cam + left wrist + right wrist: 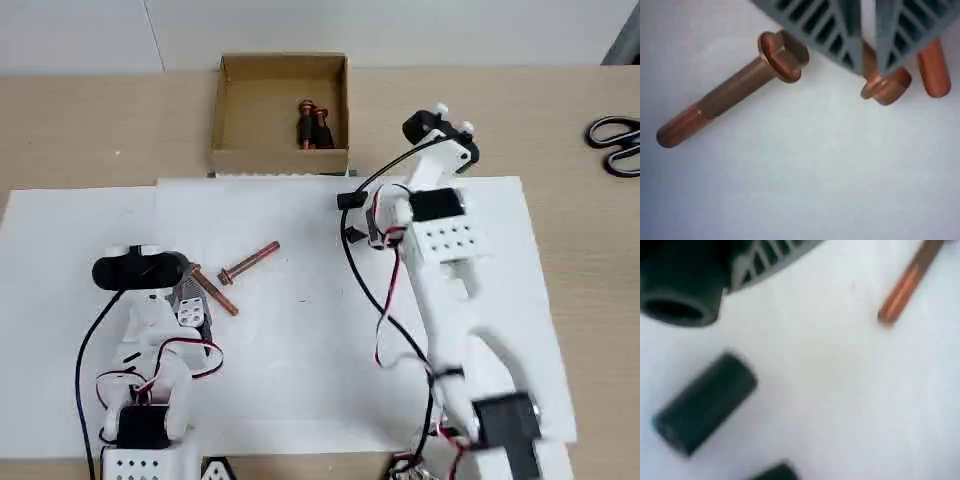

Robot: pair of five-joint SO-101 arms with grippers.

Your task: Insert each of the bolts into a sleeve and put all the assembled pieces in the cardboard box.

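Two arms stand at a worktop spread with white paper. Beyond the paper's far edge, the box holds two assembled pieces. The right tool grips a sleeve near that edge, and a spare sleeve lies just beside it. The left tool is closed on nothing just above a bolt, with a second bolt loose nearby.

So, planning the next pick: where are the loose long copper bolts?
The copper bolts lie on the white paper, high view's left half, beside the left gripper.
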